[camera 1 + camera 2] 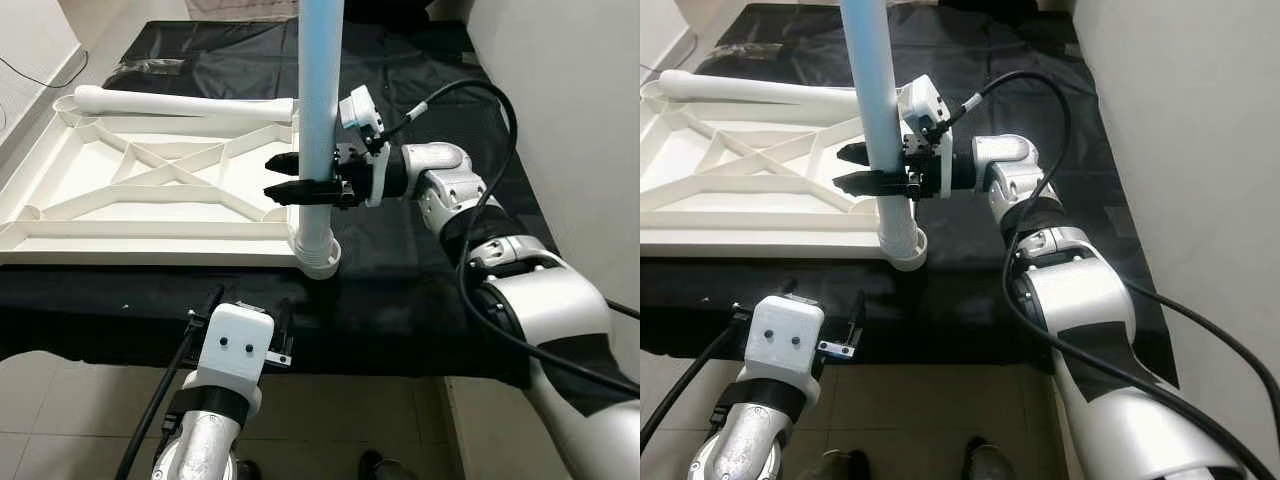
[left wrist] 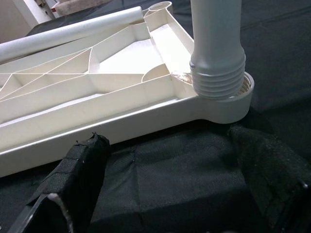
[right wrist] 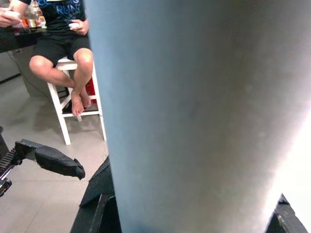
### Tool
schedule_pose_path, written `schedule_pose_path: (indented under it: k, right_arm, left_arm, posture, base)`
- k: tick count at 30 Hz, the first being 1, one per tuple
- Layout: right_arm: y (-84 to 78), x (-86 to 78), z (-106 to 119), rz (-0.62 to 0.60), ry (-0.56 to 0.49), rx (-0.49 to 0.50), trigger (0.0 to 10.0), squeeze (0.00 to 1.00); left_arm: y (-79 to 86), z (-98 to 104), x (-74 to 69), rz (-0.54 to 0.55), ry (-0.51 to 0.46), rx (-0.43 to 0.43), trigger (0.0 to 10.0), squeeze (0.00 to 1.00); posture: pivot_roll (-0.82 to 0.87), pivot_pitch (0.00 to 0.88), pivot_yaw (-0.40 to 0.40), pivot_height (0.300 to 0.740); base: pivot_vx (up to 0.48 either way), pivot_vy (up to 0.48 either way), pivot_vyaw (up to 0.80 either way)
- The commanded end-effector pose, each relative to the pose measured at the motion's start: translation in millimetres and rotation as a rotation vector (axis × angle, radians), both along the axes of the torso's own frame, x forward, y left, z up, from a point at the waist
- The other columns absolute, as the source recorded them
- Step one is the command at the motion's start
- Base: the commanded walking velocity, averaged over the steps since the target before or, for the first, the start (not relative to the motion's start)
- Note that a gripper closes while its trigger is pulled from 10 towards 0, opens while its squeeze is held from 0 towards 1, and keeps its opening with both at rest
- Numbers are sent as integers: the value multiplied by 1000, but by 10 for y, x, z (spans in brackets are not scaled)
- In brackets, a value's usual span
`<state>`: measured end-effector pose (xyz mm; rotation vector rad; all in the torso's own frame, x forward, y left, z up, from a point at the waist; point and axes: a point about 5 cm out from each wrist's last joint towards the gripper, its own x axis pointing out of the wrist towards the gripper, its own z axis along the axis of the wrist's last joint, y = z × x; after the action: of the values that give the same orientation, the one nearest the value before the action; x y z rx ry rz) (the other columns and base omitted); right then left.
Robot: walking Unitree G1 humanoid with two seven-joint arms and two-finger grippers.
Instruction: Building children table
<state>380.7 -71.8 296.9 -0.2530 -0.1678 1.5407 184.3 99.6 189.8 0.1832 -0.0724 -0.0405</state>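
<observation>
Your right claw is grasping the table leg, whose long axis is standing upright with its threaded end sitting in the corner socket of the upturned white tabletop. Your left claw is waiting released just in front. No readable labels are showing.

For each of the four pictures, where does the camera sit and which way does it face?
Left eye: head, looking down at tabletop; both arms show.
Right eye: same scene; right gripper around upright leg.
Left wrist: along left gripper toward the corner socket.
Right wrist: against the leg, a seated person behind.
All four share the leg.
</observation>
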Motion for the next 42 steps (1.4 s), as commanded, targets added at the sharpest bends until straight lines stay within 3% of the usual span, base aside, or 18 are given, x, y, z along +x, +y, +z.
schedule_pose_path:
  k: [1, 9, 20, 35, 38, 42]
  right_arm:
    - [-41, 11, -174, -18, 55, -65, 10000, 0]
    - [-83, -32, -237, 65, 89, -102, 10000, 0]
    - [-33, -46, -316, 79, 99, -118, 10000, 0]
    - [7, 16, -358, -58, 53, -146, 10000, 0]
    - [1, 6, -362, -36, 64, -144, 10000, 0]
    - [-9, -57, -356, 92, 124, -110, 10000, 0]
  left_arm:
    - [-166, 39, -58, -47, 2, -60, 10000, 0]
    - [-180, 28, -59, -49, 5, -59, 10000, 0]
    - [-175, 39, -64, -45, 2, -57, 10000, 0]
    - [-180, 46, -72, -45, 2, -56, 10000, 0]
    - [-181, 48, -71, -45, 1, -56, 10000, 0]
    - [-182, 52, -72, -46, 1, -54, 10000, 0]
  posture:
    - [100, 285, -27, 740]
    - [98, 286, -30, 740]
    - [102, 290, -28, 740]
    - [107, 301, -28, 740]
    - [107, 301, -28, 740]
    - [107, 298, -25, 740]
  base:
    - [0, 0, 0]
    - [0, 0, 0]
    - [0, 0, 0]
    - [0, 0, 0]
    - [0, 0, 0]
    - [0, 0, 0]
